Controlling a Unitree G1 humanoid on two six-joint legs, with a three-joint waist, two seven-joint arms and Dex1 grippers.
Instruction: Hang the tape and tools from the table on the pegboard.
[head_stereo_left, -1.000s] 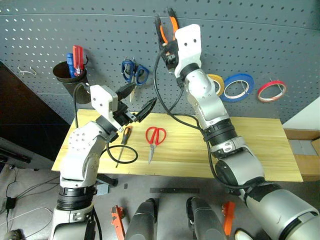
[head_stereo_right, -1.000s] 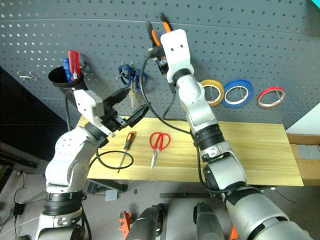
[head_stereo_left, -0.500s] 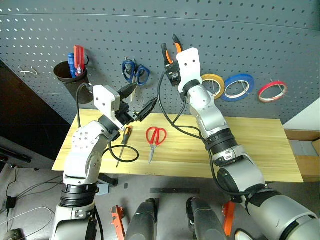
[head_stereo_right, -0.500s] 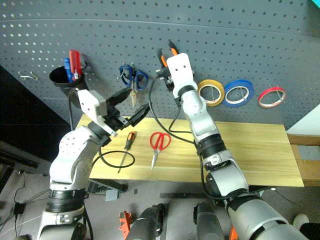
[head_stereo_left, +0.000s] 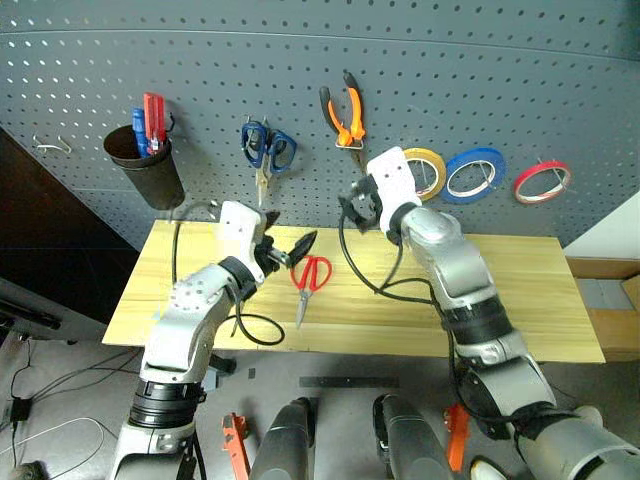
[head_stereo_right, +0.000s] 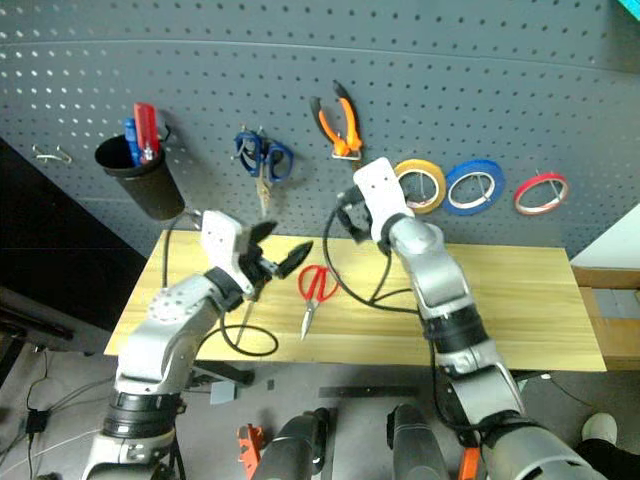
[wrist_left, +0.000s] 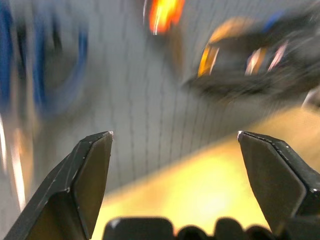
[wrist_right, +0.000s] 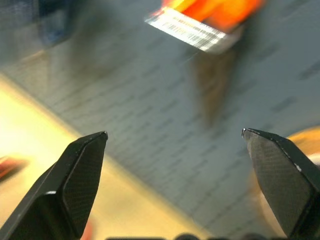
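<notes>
The orange-and-black pliers (head_stereo_left: 346, 112) hang on the dark grey pegboard (head_stereo_left: 200, 70), with the yellow tape (head_stereo_left: 432, 170) hung to their right. My right gripper (head_stereo_left: 353, 208) is open and empty, below the pliers and apart from them; its wrist view looks up at their handles (wrist_right: 210, 15). Red-handled scissors (head_stereo_left: 312, 274) lie on the wood table (head_stereo_left: 520, 300). My left gripper (head_stereo_left: 289, 240) hovers open just left of the scissors, well above the tabletop. My left forearm hides most of the screwdriver.
Blue-handled scissors (head_stereo_left: 267, 148) and a black cup (head_stereo_left: 146, 165) with red and blue tools hang at the board's left. A blue tape roll (head_stereo_left: 475, 172) and a red one (head_stereo_left: 543, 181) hang at the right. A black cable (head_stereo_left: 255, 330) loops over the table by my left arm.
My right gripper opened, left the pliers hanging on the pegboard and dropped down away from them. My left gripper sank toward the table beside the red scissors.
</notes>
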